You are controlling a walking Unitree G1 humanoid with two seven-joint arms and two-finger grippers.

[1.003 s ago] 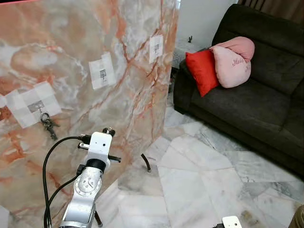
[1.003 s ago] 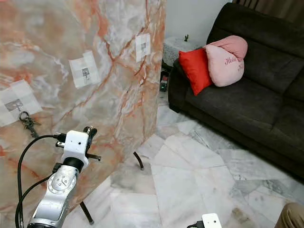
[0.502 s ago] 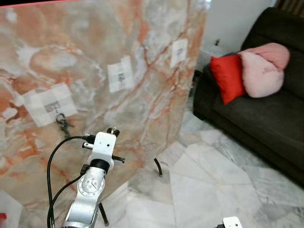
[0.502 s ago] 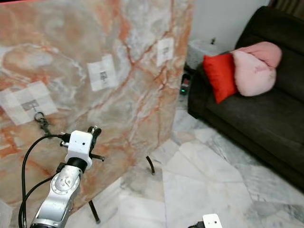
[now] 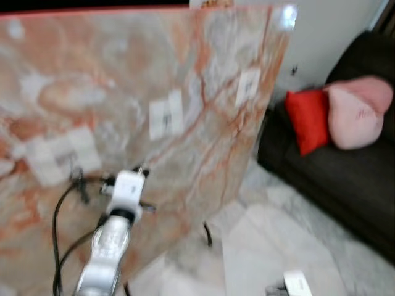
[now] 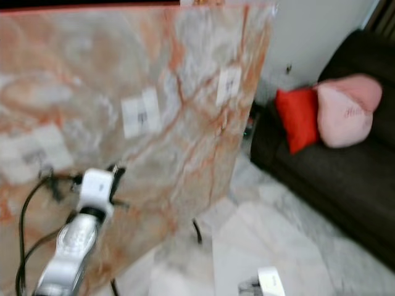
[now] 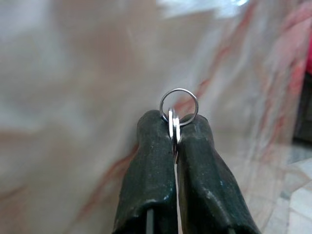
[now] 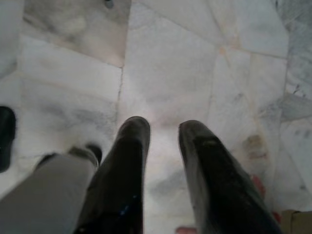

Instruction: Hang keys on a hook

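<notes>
A metal key ring (image 7: 179, 89) is pinched between the tips of my left gripper (image 7: 174, 122), which is shut on it and held close to the marble panel (image 5: 203, 154). In the blurred eye views the left gripper (image 5: 139, 170) is raised in front of the panel, below the middle white patch (image 5: 165, 117). A dark bunch of keys (image 5: 79, 182) hangs under the left patch (image 5: 58, 157). A third patch (image 5: 248, 86) sits further right. The hooks themselves are too blurred to make out. My right gripper (image 8: 163, 127) hangs low, open and empty, over the floor.
The panel stands on thin dark legs (image 5: 208, 234) on a pale marble floor (image 5: 290, 234). A dark sofa (image 5: 345, 179) at the right carries a red cushion (image 5: 308, 120) and a pink cushion (image 5: 359, 112). A white wall (image 5: 333, 31) is behind.
The whole picture has shifted and blurred, so the camera has moved; the panel now takes up more of the view. The left gripper stays raised before the panel, still holding the ring.
</notes>
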